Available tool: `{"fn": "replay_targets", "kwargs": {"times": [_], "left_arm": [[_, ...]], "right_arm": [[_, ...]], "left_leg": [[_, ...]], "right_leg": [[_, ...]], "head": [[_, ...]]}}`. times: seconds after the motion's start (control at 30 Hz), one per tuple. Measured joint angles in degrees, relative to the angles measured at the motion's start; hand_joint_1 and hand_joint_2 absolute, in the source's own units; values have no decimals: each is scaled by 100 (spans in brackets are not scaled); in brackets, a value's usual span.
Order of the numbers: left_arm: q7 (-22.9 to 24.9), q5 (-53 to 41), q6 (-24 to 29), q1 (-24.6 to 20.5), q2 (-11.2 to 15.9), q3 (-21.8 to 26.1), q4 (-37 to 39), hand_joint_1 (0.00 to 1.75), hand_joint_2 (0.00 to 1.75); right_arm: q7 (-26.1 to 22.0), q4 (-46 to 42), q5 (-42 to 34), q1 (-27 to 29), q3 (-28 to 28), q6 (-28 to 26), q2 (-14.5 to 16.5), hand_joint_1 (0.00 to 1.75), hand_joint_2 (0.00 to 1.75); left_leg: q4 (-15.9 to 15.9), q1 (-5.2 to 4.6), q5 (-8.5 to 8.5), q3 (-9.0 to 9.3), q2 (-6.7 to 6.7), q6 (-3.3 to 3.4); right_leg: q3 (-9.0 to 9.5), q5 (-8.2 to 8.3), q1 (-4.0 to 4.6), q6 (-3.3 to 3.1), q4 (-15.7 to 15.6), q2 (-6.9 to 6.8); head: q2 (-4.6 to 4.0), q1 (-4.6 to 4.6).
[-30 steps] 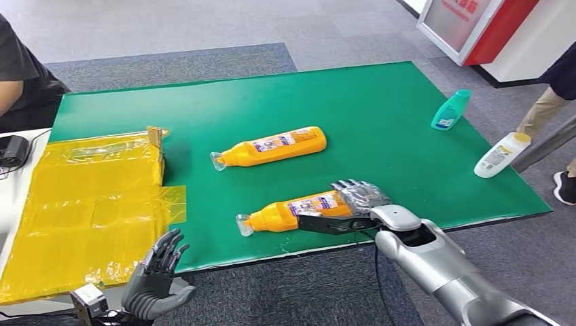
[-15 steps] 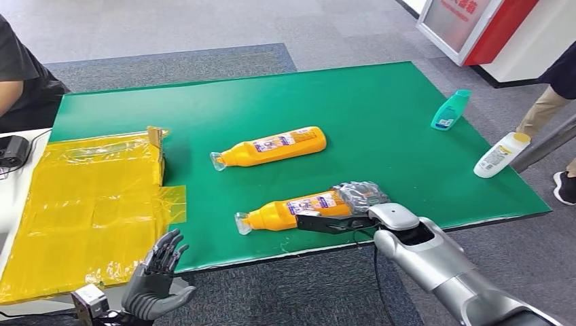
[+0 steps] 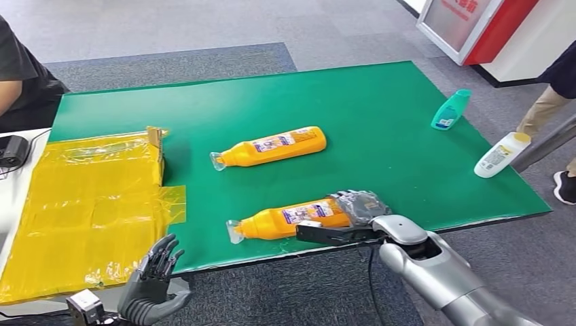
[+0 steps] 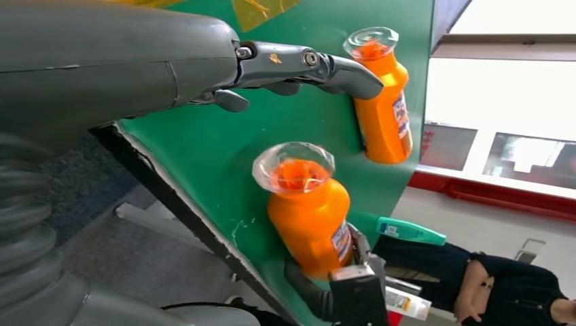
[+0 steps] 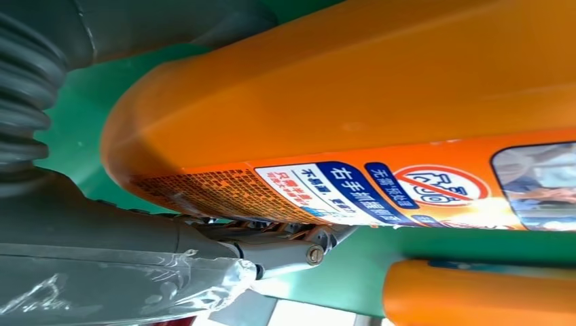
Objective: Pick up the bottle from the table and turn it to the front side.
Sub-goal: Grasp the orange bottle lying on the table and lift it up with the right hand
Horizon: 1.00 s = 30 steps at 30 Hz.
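Observation:
Two orange bottles with clear caps lie on their sides on the green table [image 3: 380, 95]. My right hand [image 3: 356, 210] grips the nearer orange bottle [image 3: 289, 219] at its base, fingers over the top and thumb along the near side, close to the table's front edge. The label faces up, and the right wrist view shows this bottle [image 5: 353, 102] pressed against the hand. The other orange bottle [image 3: 272, 146] lies further back, untouched. My left hand [image 3: 153, 282] hovers below the front edge, fingers spread, holding nothing. From the left wrist, both caps [image 4: 295, 166] point at the camera.
A teal bottle [image 3: 450, 110] and a white bottle [image 3: 501, 155] lie near the table's right edge. A yellow taped box [image 3: 88, 204] covers the left end. One person sits at the far left [image 3: 20, 75]; another stands at the right [image 3: 553, 95].
My right hand's fingers closed over the nearer orange bottle's base, and hand and bottle shifted left toward the front edge. My left hand sank slightly.

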Motion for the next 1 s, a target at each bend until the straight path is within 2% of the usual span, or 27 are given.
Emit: {"fn": "replay_targets", "kwargs": {"times": [0.23, 0.4, 0.7, 1.0], "left_arm": [[-2, -8, -127, 173, -17, 181, -246, 0, 175], [-2, -105, -244, 249, -77, 300, -479, 0, 175], [-2, -262, -408, 328, -119, 198, -1008, 0, 175], [37, 16, -769, 291, -124, -24, -1456, 0, 175]], "right_arm": [[-99, -1090, -301, 712, -224, -228, -2, 175, 175], [-242, -1804, -562, 1046, -341, -364, 134, 175, 175], [-650, -2432, -1127, 1417, -367, -570, 654, 175, 175], [-1099, -2467, -1609, 1582, -328, -725, 1209, 175, 175]], "left_leg": [[0, 0, -2, -3, -2, -2], [0, 0, -1, -4, -3, -2], [0, 1, -1, -3, -3, -2], [0, 1, -1, -3, -2, -3]], "right_leg": [[-2, -3, 0, -2, 0, -1], [-2, -3, 1, -2, 0, 0], [-3, -3, 1, -2, 0, 0], [-3, -3, 1, -2, 0, 0]], "head": [[0, -1], [0, 0], [0, -1], [0, -1]]}}
